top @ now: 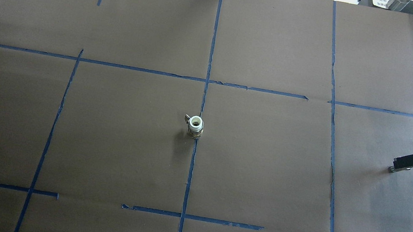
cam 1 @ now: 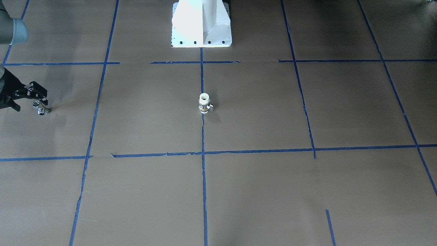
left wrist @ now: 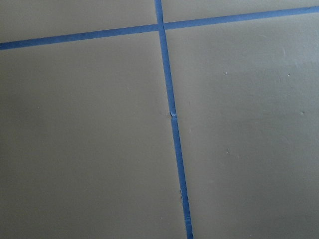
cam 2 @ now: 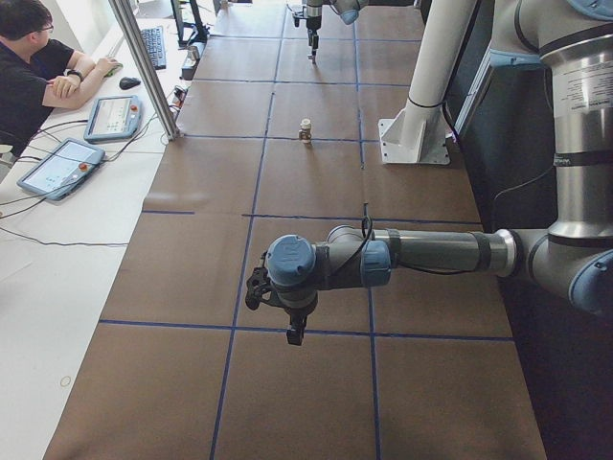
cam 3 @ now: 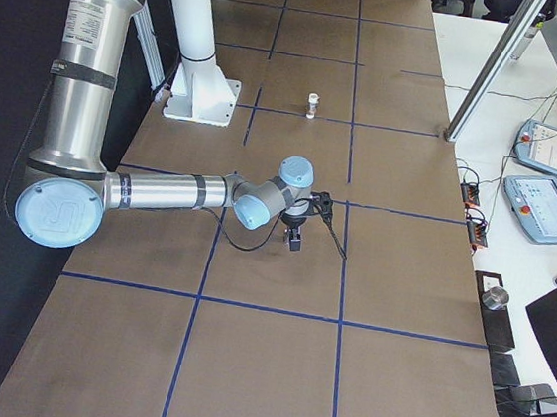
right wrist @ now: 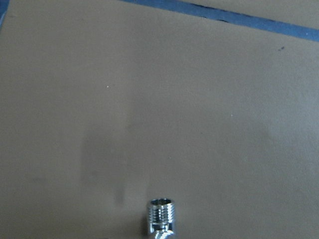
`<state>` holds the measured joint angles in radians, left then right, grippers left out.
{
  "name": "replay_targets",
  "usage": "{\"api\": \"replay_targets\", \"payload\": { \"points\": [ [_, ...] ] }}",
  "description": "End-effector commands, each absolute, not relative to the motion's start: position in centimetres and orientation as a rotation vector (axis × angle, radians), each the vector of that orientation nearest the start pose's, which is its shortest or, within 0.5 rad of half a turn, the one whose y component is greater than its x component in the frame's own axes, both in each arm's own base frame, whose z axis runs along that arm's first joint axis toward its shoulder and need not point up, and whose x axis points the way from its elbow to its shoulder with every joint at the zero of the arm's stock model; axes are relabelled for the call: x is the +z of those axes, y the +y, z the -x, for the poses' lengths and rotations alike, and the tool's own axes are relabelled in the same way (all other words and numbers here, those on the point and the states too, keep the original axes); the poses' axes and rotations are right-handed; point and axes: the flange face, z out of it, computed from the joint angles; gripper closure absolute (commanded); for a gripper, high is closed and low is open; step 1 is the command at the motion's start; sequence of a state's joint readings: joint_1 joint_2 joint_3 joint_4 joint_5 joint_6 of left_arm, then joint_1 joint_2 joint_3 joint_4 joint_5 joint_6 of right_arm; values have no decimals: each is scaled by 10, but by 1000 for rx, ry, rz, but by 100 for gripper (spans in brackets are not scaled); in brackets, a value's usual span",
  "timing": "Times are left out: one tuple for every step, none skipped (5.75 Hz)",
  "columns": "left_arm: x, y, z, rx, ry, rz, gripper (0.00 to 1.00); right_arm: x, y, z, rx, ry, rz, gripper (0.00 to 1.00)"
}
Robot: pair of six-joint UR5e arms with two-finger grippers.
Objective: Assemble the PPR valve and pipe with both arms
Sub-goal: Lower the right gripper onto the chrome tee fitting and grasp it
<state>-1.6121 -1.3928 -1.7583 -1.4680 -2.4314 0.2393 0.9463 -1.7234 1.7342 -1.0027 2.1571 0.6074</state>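
Note:
The PPR valve stands upright on the centre tape line, white end up and lever to one side; it also shows in the overhead view. The chrome pipe is on the paper just below the tips of my right gripper, which is open far out on the robot's right. The right wrist view shows the pipe's threaded end at its bottom edge. My left gripper hovers well above the paper at the robot's left end, far from the valve; I cannot tell whether it is open or shut.
Brown paper with blue tape lines covers the table. The white robot base stands behind the valve. An operator and tablets are at a side table beyond the table's far edge.

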Motion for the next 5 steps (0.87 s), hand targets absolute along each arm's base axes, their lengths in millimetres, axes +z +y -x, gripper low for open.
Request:
{"api": "replay_targets", "payload": {
  "points": [
    [652,-407,75,144,865,-32,0,594,-412,210,-201,-789,-124,0],
    [653,-407,75,144,865,-31,0,593,-412,212,-205,-791,-125,1],
    [652,-407,74,146,865,-31,0,592,-413,213,-207,-792,-126,3],
    [652,-407,74,146,865,-31,0,591,-413,214,-209,-795,-128,43],
    [652,-407,74,146,865,-31,0,589,-414,214,-212,-798,-130,82]
  ]
}}
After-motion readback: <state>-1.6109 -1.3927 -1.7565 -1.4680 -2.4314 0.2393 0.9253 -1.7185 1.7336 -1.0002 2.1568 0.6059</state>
